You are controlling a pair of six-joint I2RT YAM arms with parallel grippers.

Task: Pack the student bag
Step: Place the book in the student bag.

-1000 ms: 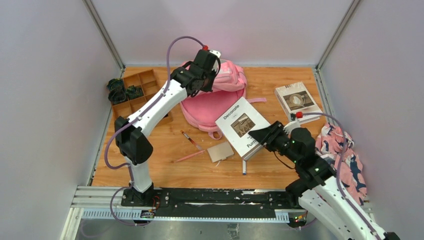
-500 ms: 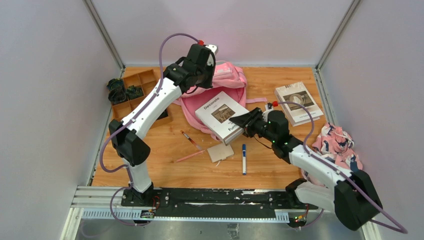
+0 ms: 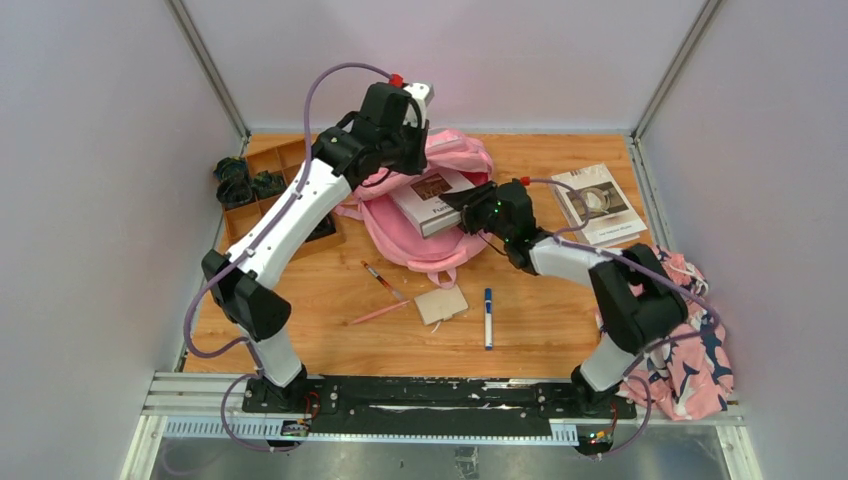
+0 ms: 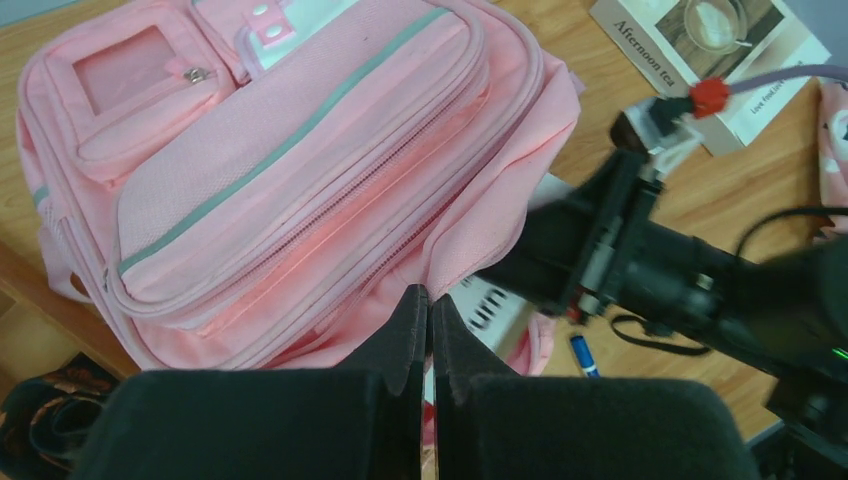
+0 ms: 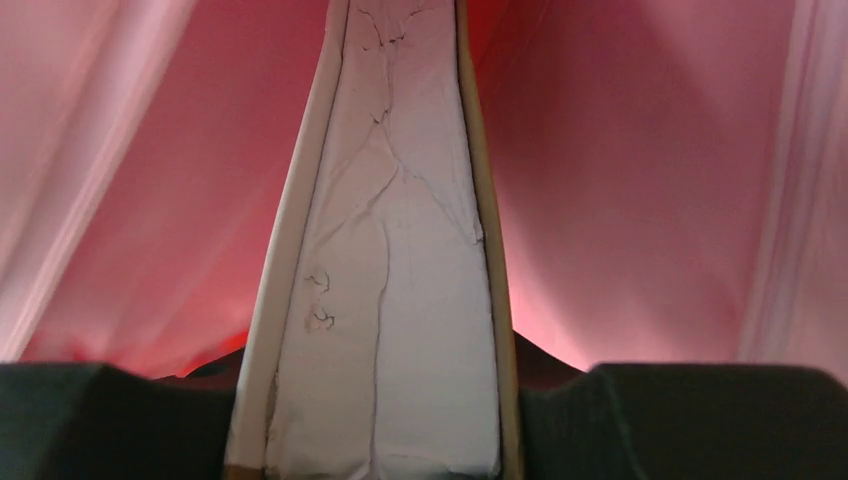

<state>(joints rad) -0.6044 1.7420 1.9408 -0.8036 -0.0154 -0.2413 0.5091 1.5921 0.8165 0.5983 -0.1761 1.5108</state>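
Top view: bag (image 3: 410, 240) lies at back-centre of the wooden table (image 3: 540, 335), mouth twd the front, upper flap lifted off the lower half.
Bag front, L wrist view: grey trim strips, pockets and a white label patch face the camera; panel hangs tilted.
L gripper (image 4: 430, 300): fingers pressed together, no gap. Tips sit at the rim of the bag's opening w/ pink fabric pinched between them, holding the flap up.
R gripper (image 3: 468, 200): part-way open, clamped on a book (image 3: 428, 192) by its near edge, arm stretched across the table.
Book: white cover w/ a photo, tilted; far end is under the lifted flap, inside the mouth, near end sticks out.
R wrist view: the book's page edge runs up the middle between the two dark fingers (image 5: 90, 420) — pink lining on both sides.
2nd book (image 3: 598, 200): flat on the table R of the bag, apart from it.
Blue pen (image 3: 488, 318): on the table in front of the bag, just R of a small tan card (image 3: 441, 303).
Pink pencil (image 3: 380, 312): just L of the card; a reddish stick (image 3: 378, 278) lies near it — brush or pen, can't tell.
Tray (image 3: 285, 170): wooden, divided, back L; dark items (image 3: 240, 180) at its L end.
Patterned cloth (image 3: 695, 350): front R edge of the table, beside the R arm.
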